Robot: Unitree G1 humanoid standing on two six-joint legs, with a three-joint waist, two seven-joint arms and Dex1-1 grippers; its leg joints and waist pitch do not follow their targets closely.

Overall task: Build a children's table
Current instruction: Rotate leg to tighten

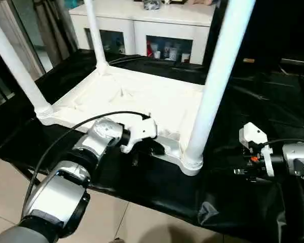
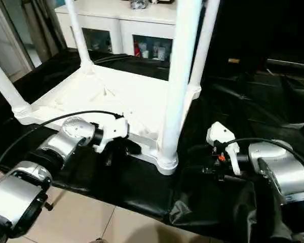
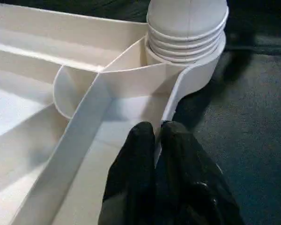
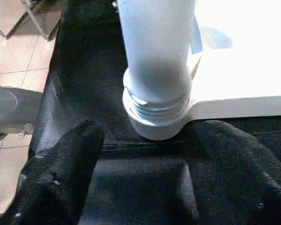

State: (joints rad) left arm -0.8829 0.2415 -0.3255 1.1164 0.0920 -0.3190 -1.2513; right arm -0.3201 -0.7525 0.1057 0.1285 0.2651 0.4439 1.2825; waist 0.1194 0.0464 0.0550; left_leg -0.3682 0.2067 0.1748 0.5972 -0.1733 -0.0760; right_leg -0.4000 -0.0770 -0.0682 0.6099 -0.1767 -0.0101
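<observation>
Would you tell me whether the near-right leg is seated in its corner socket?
It appears seated: the leg stands upright, its ribbed base inside the round corner socket of the upturned tabletop.

Head eyes look down; wrist cameras sit close (sharing the nearest leg (image 4: 155, 70)).

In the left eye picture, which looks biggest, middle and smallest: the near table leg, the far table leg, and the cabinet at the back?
1. Cabinet.
2. Near leg, though nearness enlarges it.
3. Far leg.
</observation>
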